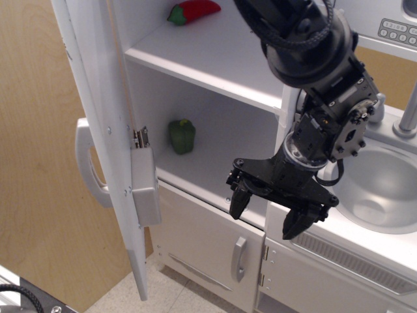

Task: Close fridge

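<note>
Observation.image shows the fridge (pixel 215 124) with its door (pixel 107 130) swung wide toward nine o'clock, edge-on to the camera, grey handle (pixel 88 163) on its outer side. A red pepper (pixel 193 11) lies on the upper shelf, a green pepper (pixel 182 135) on the lower one. At four o'clock of the green pepper hangs the black gripper (pixel 268 216), fingers spread and holding nothing, in front of the cabinet's right edge. Right of it sits a grey sink (pixel 381 189); below, a smaller door (pixel 208 251) is closed.
</note>
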{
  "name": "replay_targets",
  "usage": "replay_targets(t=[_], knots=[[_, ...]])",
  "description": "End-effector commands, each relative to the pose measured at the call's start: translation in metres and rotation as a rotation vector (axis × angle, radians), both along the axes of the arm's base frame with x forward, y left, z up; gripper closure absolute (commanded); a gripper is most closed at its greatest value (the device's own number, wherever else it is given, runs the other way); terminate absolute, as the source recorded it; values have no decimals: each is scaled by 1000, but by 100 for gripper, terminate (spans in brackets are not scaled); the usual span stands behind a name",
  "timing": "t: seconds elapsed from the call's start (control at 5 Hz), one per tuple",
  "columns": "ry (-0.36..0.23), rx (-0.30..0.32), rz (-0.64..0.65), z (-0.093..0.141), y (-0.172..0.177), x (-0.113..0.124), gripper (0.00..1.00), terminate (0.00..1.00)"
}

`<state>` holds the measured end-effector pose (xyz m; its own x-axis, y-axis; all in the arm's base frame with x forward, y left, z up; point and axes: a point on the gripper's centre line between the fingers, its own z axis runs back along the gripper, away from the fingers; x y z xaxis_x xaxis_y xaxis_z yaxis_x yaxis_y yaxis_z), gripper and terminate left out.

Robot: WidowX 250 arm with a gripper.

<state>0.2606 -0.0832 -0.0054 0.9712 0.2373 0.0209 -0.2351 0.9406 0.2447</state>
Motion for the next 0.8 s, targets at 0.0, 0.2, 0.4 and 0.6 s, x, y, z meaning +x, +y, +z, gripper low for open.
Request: replay_targets(t=[0.0,0.2,0.4,0.6], knots=[[0,0,0,0,0,0,0,0],[12,-61,16,12,3,-26,0,0],[37,-85,26,15,14,-48,0,0],[40,-84,-1,20,27,-77,0,0]])
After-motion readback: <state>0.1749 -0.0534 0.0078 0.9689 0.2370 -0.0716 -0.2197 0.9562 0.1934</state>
